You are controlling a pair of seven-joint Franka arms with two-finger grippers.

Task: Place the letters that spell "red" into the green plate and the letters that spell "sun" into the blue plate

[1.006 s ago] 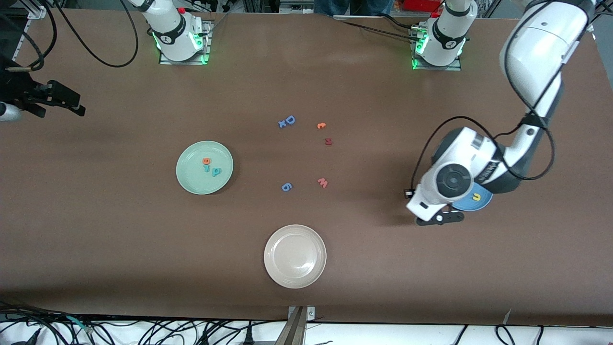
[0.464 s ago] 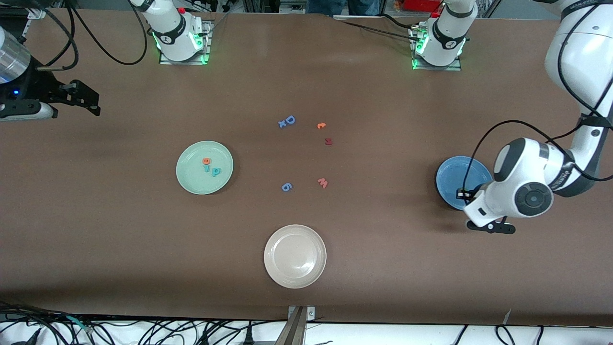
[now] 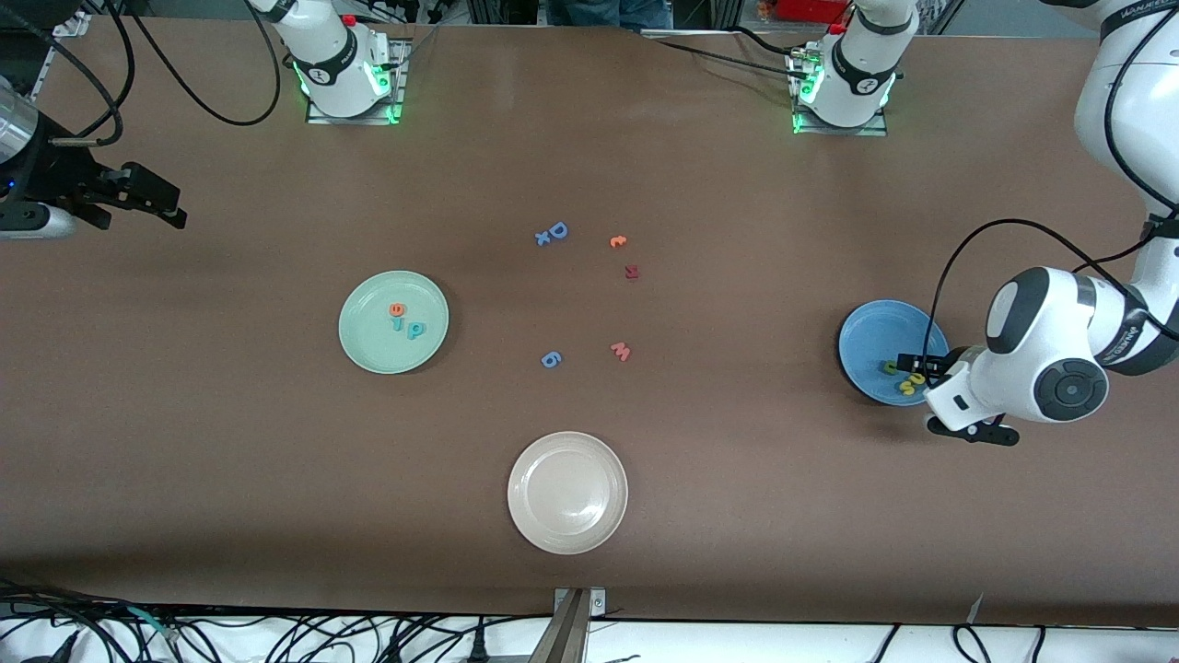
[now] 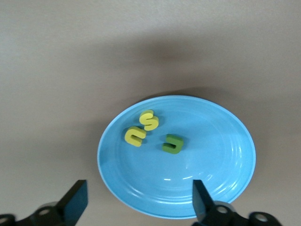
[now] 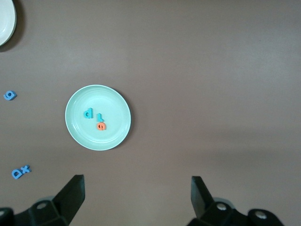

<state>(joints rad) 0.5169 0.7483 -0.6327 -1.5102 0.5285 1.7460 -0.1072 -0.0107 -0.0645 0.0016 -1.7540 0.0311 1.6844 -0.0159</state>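
The green plate (image 3: 368, 343) (image 5: 77, 134) holds the letters that spell "red": an orange e (image 3: 397, 309) (image 5: 100, 126), a teal r (image 3: 398, 324) (image 5: 99, 117) and a teal d (image 3: 416, 329) (image 5: 88, 113). The blue plate (image 3: 869, 333) (image 4: 211, 162) holds the letters that spell "sun": a yellow s (image 4: 149, 119), a yellow u (image 4: 135, 136) and an olive n (image 4: 172, 144) (image 3: 890, 367). My left gripper (image 3: 974, 431) (image 4: 138, 200) hangs open and empty over the blue plate's rim. My right gripper (image 3: 157, 201) (image 5: 136, 188) waits open and empty over the right arm's end of the table.
A beige-white plate (image 3: 567, 493) lies nearest the front camera. Loose letters lie mid-table: a blue D with an x (image 3: 552, 233), a small orange one (image 3: 618, 241), a dark red one (image 3: 632, 272), a pink w (image 3: 621, 351) and a blue 6 (image 3: 551, 359).
My left gripper has opened and drawn off the blue plate toward the left arm's end of the table, uncovering three letters in the plate. The right gripper shifted slightly.
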